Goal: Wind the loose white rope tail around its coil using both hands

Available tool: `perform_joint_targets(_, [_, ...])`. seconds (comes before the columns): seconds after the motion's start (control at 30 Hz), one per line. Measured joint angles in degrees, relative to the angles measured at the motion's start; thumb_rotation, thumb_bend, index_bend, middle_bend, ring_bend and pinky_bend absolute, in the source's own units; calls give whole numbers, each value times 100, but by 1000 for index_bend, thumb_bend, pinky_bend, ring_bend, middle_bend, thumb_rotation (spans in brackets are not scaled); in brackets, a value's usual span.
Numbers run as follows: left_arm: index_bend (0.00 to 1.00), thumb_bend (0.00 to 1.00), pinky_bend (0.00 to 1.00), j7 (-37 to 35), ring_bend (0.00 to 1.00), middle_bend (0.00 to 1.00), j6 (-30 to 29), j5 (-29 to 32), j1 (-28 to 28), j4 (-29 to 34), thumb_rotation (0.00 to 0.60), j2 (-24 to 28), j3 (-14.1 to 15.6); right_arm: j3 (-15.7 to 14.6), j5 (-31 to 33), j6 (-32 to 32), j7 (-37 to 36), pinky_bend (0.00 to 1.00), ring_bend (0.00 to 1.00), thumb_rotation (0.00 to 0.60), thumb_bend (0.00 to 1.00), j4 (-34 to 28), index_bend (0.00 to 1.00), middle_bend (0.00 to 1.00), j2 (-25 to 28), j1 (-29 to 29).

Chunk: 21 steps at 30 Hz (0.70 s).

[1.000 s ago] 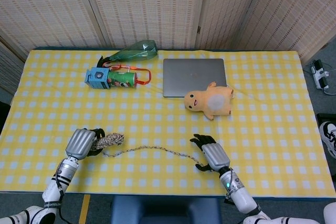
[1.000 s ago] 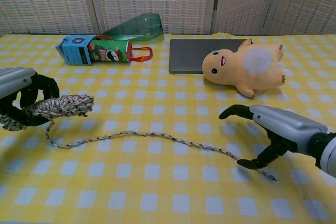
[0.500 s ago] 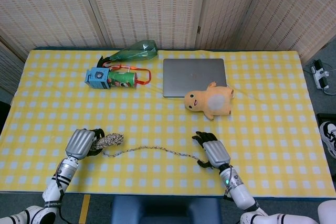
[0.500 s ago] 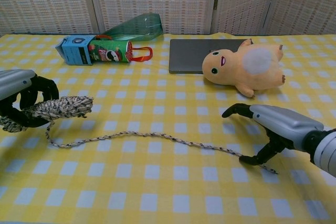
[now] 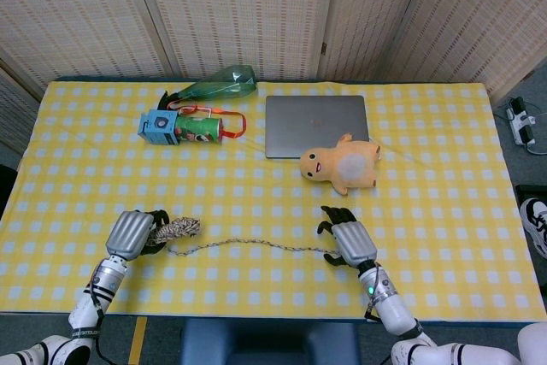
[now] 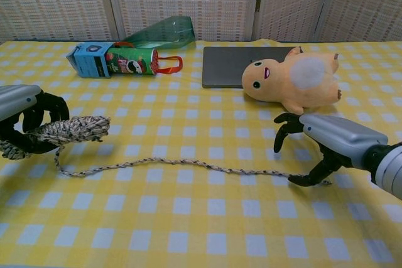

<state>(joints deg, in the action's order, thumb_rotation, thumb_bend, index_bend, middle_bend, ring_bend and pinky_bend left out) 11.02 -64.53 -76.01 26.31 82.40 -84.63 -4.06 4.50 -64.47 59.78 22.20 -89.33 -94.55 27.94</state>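
- Rope coil (image 6: 69,128) sits at the near left of the counter (image 5: 444,168), clasped in your left hand (image 5: 132,233); its dark fingers (image 6: 47,108) curl around the bundle's left end, so that hand is grasping the coil.
- From the coil, the loose rope tail (image 6: 182,163) drops to the yellow checked cloth and trails rightward in a shallow wave toward your right hand (image 6: 326,139).
- Your right hand arches over the tail's far end; a lower fingertip (image 6: 301,181) touches the cloth right at the rope, upper fingers spread above. The tail is not actually pinched.
- Further back on the counter lie a grey closed laptop (image 5: 315,124), an orange plush toy (image 5: 342,165) just in front of its right corner, a green Pringles can (image 5: 198,130) with a blue box (image 5: 158,127) touching its left end, and a green plastic bottle (image 5: 218,85) on its side behind them.
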Motion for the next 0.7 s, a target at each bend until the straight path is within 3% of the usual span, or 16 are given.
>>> perform_joint_targets(0.3, [645, 657, 582, -32, 650, 737, 1, -11, -12, -27, 600, 0, 5, -71, -41, 17, -99, 82, 83, 600, 289, 151, 524, 114, -115, -53])
perform_joint_targets(0.5, [646, 657, 576, -43, 649, 738, 2, -1, -25, -44, 600, -2, 7, -32, 28, -46, -126, 82, 87, 600, 298, 307, 543, 120, -173, -32])
perform_joint_targets(0.7, [648, 657, 576, -70, 649, 738, -22, -12, -35, -93, 600, -32, -3, -16, 67, -136, -193, 83, 86, 600, 376, 357, 553, 125, -179, -10])
